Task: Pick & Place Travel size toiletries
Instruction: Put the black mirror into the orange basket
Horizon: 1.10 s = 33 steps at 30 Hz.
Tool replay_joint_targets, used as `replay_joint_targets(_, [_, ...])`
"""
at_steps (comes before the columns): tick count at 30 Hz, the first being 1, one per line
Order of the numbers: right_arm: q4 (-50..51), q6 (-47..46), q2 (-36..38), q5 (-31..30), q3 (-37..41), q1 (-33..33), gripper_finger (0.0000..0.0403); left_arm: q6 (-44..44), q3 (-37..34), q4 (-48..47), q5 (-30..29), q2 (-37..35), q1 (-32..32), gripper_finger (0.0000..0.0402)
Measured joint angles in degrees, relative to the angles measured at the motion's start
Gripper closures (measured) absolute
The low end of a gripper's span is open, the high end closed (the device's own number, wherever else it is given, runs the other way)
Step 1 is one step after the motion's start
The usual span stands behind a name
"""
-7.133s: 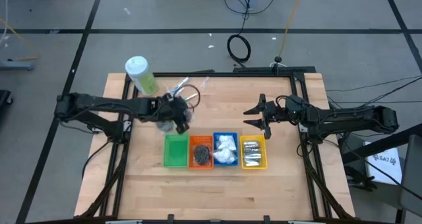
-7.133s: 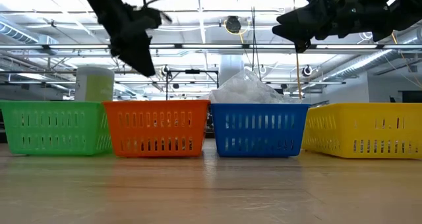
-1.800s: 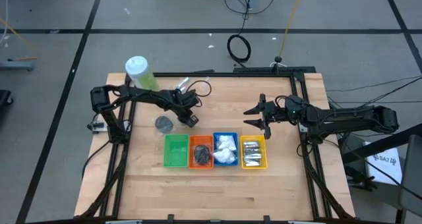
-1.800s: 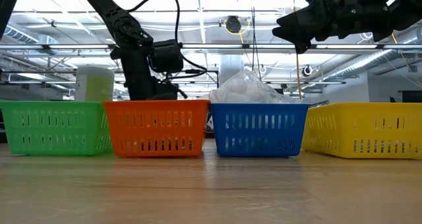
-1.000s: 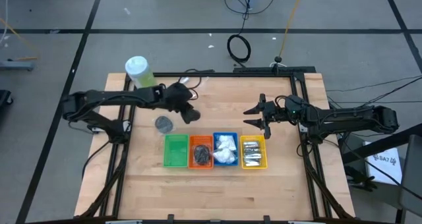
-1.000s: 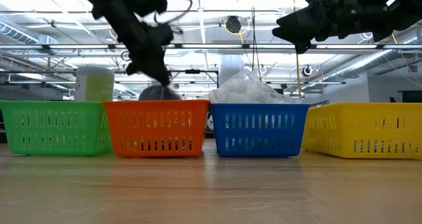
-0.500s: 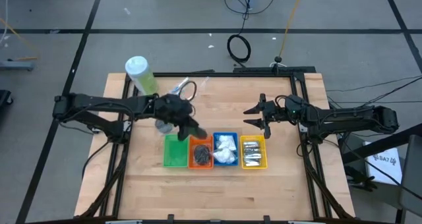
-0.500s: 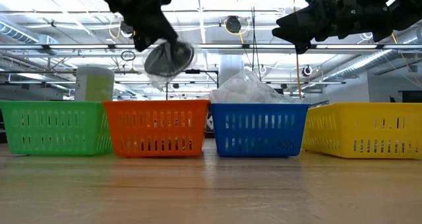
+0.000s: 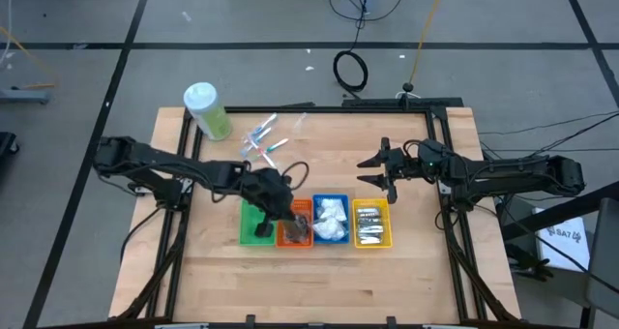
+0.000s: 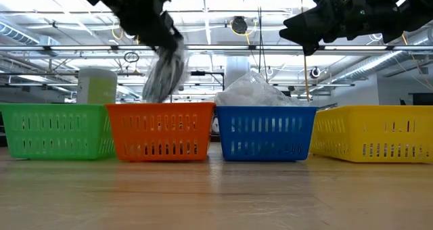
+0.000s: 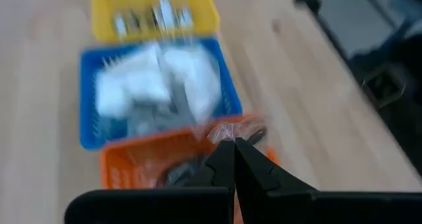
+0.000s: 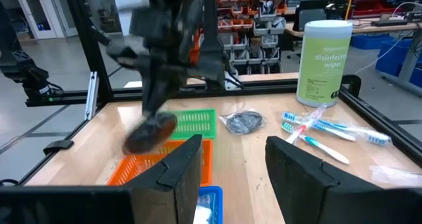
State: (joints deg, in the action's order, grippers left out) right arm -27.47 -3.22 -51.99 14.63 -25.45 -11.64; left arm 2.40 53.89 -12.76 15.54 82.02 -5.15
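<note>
Over the bins, high view: left gripper (image 9: 287, 216) hanging above the orange bin (image 9: 294, 234), carrying a dark clear pouch (image 9: 297, 228) that is blending with the pouches already inside; right gripper (image 9: 377, 170) waiting well apart, beyond the yellow bin (image 9: 371, 224), fingers spread wide.

Table-height, low view: pouch (image 10: 164, 71) dangling from the left arm's pinched fingers, its lower end reaching just to the orange bin's (image 10: 160, 130) rim; blue bin (image 10: 266, 132) standing touching beside it, heaped with white packets (image 10: 251, 91).

Left wrist view: fingers (image 11: 232, 163) closing tight on a crinkled corner of the pouch (image 11: 232, 130), orange bin (image 11: 135, 168) lying directly underneath, blue bin (image 11: 157, 132) next over.

Right wrist view: own fingers (image 12: 184, 163) standing apart and holding nothing; pouch (image 12: 150, 133) hanging over the orange bin (image 12: 144, 167); another dark pouch (image 12: 241, 122) and blue-green-white sticks (image 12: 315, 132) waiting on the table near the pale-green bottle (image 12: 321, 62).

Doing the step well: probably lowering a touch more, keeping the pouch centred between the orange walls, and only then releasing, so as to be avoiding a snag on the rim or a slide toward the blue bin.
</note>
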Motion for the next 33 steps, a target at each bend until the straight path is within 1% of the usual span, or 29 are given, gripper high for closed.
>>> replay_joint_targets(5, [-0.02, -0.11, 0.0, 0.0, 0.01, -0.02, 0.0248, 1.87, -0.03, -0.4, -0.18, 4.36, -0.17, 0.0402])
replay_joint_targets(8, [0.09, -0.14, 0.0, 0.0, 0.0, -0.01, 0.0248, 0.28, -0.04, 0.87, -1.63, 5.73, 0.04, 0.0399])
replay_joint_targets(12, [0.12, -0.03, 0.0, 0.0, 0.0, -0.02, 0.0248, -3.23, -0.04, 1.0, -2.12, 5.83, 0.94, 0.038])
replay_joint_targets(15, [0.14, 0.0, 0.0, 0.01, 0.0, -0.01, 0.0248, -6.19, -0.04, 1.11, -2.76, 5.24, 1.59, 0.0355])
replay_joint_targets(19, [0.14, 0.0, 0.0, 0.02, 0.0, -0.02, 0.0248, -8.11, -0.04, 1.1, -5.28, 4.48, 1.95, 0.0309])
replay_joint_targets(22, [0.34, 0.0, 0.0, 0.01, 0.0, -0.02, 0.0248, -7.86, -0.04, 1.08, -6.15, 4.41, 2.08, 0.0272])
replay_joint_targets(25, [0.34, 0.01, 0.0, 0.01, 0.0, 0.0, 0.0248, -5.73, -0.03, -0.32, -6.16, 3.11, 2.8, 0.0242])
replay_joint_targets(28, [0.36, 0.02, 0.0, 0.02, 0.0, 0.0, 0.0248, -6.77, -0.02, -5.76, -8.98, -0.1, 4.23, 0.0223])
replay_joint_targets(33, [0.73, 0.2, 0.0, 0.02, 0.0, 0.0, 0.0248, -15.27, -0.02, -18.54, -18.35, -7.0, 5.97, 0.0216])
